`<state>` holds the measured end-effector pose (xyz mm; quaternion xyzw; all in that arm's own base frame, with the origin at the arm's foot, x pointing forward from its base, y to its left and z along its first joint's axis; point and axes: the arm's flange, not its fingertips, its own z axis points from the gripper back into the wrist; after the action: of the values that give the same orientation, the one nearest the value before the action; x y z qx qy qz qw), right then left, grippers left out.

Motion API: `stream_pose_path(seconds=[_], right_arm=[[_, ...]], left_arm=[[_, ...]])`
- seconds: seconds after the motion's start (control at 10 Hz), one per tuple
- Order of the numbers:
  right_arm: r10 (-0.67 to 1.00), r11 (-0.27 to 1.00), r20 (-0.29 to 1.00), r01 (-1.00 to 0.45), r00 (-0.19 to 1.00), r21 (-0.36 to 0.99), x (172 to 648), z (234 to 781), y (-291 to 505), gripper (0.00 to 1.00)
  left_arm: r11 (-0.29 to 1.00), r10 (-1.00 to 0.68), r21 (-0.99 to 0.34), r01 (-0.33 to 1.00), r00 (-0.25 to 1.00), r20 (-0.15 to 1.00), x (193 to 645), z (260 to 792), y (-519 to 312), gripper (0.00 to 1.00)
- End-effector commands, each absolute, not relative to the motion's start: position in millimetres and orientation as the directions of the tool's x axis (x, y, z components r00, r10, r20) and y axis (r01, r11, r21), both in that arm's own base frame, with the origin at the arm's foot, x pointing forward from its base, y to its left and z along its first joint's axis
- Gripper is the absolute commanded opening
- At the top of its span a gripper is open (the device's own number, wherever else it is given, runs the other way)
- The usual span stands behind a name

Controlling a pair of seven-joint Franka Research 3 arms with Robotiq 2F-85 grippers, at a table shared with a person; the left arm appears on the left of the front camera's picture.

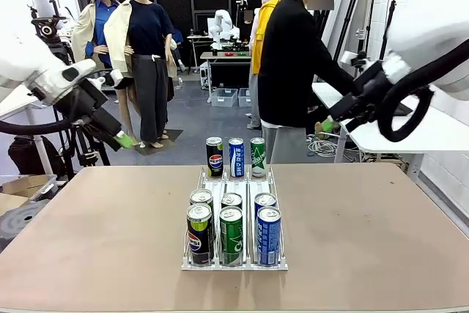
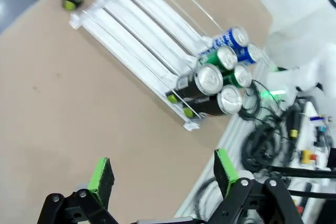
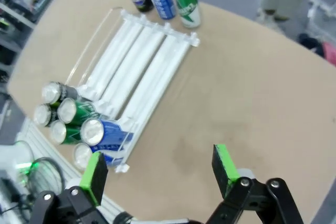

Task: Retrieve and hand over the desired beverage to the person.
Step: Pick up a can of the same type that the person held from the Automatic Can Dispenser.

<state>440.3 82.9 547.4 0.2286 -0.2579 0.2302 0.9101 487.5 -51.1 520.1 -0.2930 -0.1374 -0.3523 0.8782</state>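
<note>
**Both grippers open above the table; all cans in or beside the rack**

The left gripper (image 1: 123,138) is seen raised over the table's left edge, well clear of the drinks. In its own wrist view its two green pads (image 2: 101,179) are spread wide apart with nothing between them. The right gripper (image 1: 327,124) is seen high at the right, above the right part of the table (image 1: 88,240). Its fingers are likewise wide apart and empty, as the right wrist view confirms.

A white three-lane rack (image 1: 242,183) is laid along the middle of the table. Six cans are gathered at its near end, in two rows of three:

- In the front row a black cola can (image 1: 198,234) is on the left, a green can (image 1: 231,236) in the middle and a blue can (image 1: 268,235) on the right.
- A second row (image 1: 231,201) is pressed close behind it, one can to each lane.

Three more cans are stood upright on the table just past the rack's far end, close to one another. A black cola can (image 1: 214,157) is on the left, a blue one (image 1: 236,157) in the middle and a green one (image 1: 258,157) on the right. The lanes between the two groups are bare.

The person (image 1: 289,64) is stood at the far side, a little right of the middle. The body is turned toward the robot's right, and one black sleeve is stretched out that way (the hand is hidden behind the right arm). Which drink is wanted cannot be told. No can is touched by either gripper or by the person.
</note>
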Motion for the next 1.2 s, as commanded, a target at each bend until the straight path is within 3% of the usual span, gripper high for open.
stream_pose_path(seconds=[0.0, 0.2, 0.6, 1.1], right_arm=[[0.254, 0.702, 0.562, -0.549, 0.787, 0.453, 444, 540, 39, 1.00], [0.132, 0.604, 0.568, -0.520, 0.812, 0.603, 440, 534, -16, 1.00], [-0.084, 0.517, 0.563, -0.447, 0.822, 0.730, 411, 495, -111, 1.00], [-0.242, 0.413, 0.568, -0.446, 0.786, 0.794, 388, 467, -172, 1.00]], left_arm=[[0.524, -0.431, -0.581, 0.623, 0.782, 0.449, 511, 514, -2, 1.00], [0.508, -0.276, -0.678, 0.531, 0.846, 0.455, 508, 505, 51, 1.00], [0.467, 0.026, -0.823, 0.324, 0.925, 0.379, 493, 491, 139, 1.00], [0.426, 0.116, -0.856, 0.294, 0.920, 0.374, 495, 511, 162, 1.00]])
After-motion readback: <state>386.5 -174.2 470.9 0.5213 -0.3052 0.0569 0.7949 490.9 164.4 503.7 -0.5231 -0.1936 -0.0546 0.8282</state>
